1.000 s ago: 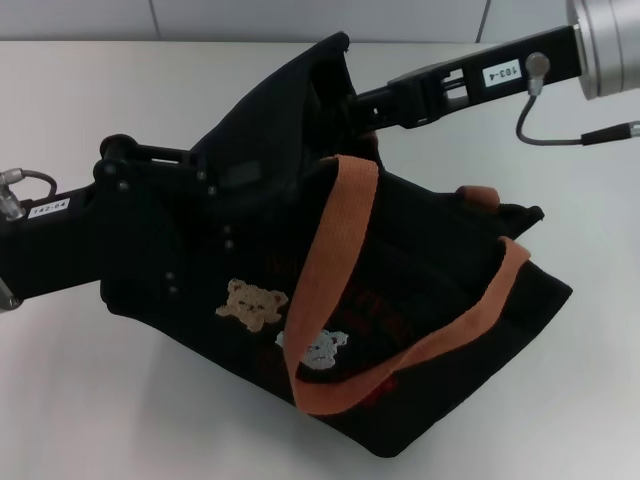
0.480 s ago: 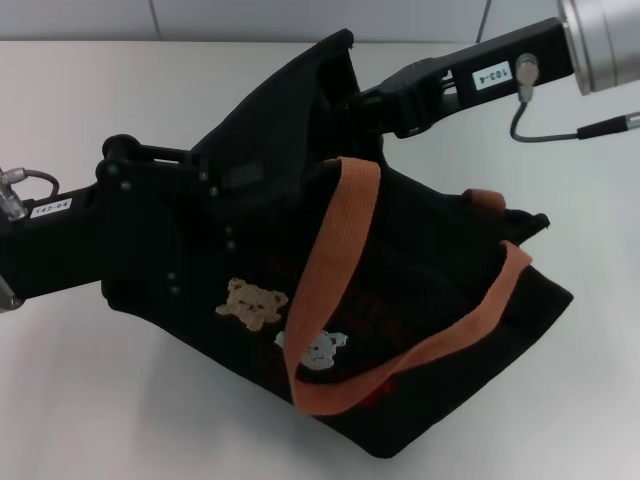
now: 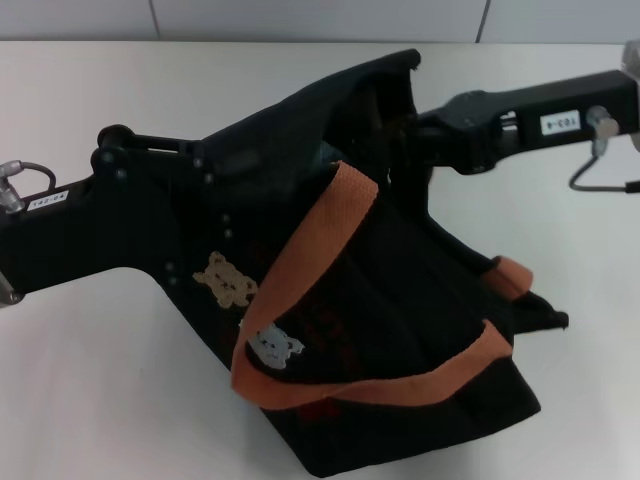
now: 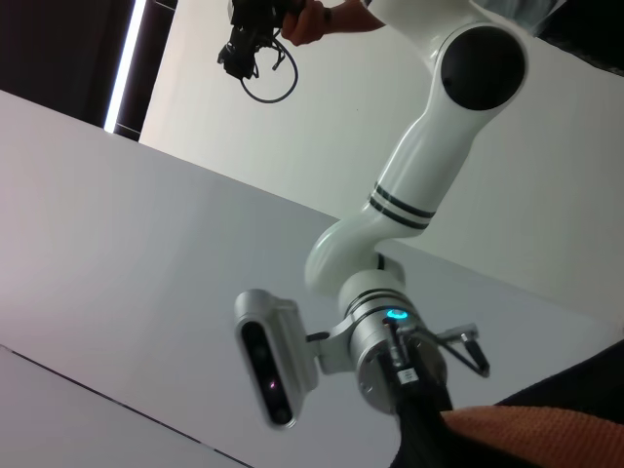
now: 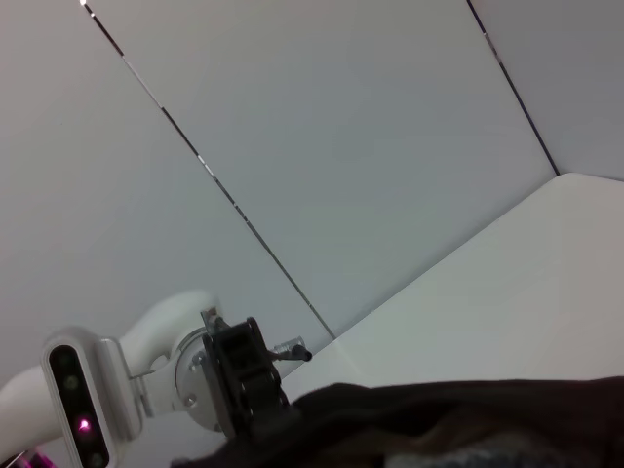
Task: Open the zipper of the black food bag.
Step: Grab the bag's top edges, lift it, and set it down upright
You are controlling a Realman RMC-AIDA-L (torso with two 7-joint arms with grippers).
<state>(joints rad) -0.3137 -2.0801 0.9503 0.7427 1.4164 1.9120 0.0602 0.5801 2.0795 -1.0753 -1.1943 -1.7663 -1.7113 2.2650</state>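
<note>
Only a couple of bits of text show up here. There's a small white sticker on the right arm, just behind the right gripper where it meets the black food bag, and it looks like "103-4", upside down. Another white sticker sits on the left arm near the wrist, too small to read. The bag has red lettering right beside the bear patches, but it's not legible.
</note>
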